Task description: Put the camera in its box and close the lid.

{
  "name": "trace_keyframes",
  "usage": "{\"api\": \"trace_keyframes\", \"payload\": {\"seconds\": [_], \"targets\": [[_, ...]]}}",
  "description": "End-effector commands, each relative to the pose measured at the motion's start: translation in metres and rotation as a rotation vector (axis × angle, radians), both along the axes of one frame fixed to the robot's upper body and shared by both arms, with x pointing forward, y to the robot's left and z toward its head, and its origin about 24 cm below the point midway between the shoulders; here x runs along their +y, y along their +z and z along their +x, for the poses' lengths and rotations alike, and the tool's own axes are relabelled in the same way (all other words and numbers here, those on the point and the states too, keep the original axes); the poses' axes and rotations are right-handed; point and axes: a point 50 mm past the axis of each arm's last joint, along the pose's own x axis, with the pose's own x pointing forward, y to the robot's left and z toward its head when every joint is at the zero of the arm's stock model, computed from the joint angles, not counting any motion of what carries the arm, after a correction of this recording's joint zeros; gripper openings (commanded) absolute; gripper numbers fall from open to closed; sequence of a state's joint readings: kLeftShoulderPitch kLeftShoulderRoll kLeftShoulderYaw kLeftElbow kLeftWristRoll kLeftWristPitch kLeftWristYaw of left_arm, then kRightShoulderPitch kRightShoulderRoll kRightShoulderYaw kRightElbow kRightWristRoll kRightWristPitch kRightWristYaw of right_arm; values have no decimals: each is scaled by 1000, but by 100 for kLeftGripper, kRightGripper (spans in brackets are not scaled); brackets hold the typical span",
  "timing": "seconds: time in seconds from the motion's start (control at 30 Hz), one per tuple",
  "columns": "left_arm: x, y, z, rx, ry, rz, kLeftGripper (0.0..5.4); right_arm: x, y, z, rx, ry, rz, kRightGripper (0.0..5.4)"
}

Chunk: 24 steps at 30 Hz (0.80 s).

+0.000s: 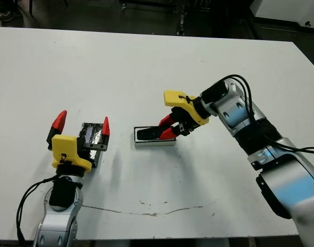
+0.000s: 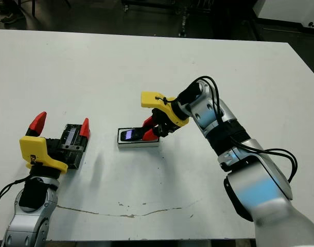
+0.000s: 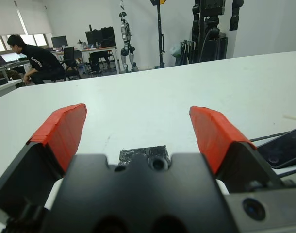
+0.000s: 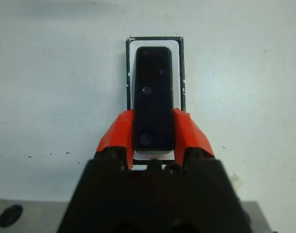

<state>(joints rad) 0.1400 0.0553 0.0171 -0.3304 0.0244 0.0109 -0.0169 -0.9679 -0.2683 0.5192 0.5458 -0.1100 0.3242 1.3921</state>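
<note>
The white-rimmed box [image 1: 154, 142] lies on the table's middle. The slim black camera [image 4: 154, 97] rests lengthwise over the box's white inside [image 4: 178, 73]. My right gripper [image 1: 167, 128] is shut on the camera's near end, one red finger [image 4: 189, 133] on each long side. The glossy black lid [image 1: 91, 136] lies flat at the front left. My left gripper [image 1: 81, 125] stands open right at the lid, and its right fingertip [image 1: 105, 125] shows over the lid's far edge. In the left wrist view only a dark strip of the lid [image 3: 143, 153] shows between the spread fingers [image 3: 60, 131].
A thin dark crack line [image 1: 146, 212] runs along the table near its front edge. Beyond the table, a person [image 3: 34, 60] sits at a desk, with stands and equipment [image 3: 206, 29] nearby. The table's far edge borders a dark floor [image 1: 146, 15].
</note>
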Motion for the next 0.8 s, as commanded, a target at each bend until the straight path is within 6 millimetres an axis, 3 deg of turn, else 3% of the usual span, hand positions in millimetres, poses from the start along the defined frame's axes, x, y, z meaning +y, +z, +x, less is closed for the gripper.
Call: {"api": "trace_keyframes", "payload": {"seconds": [0.03, 0.33, 0.8], "targets": [[1, -4, -1, 23, -1, -6, 540, 7, -8, -6, 28, 22, 2, 165], [1, -4, -1, 25, 2, -5, 540, 8, -7, -7, -51, 1, 14, 165], [0, -4, -1, 35, -3, -9, 540, 5, 1, 1, -112, -2, 21, 394]]}}
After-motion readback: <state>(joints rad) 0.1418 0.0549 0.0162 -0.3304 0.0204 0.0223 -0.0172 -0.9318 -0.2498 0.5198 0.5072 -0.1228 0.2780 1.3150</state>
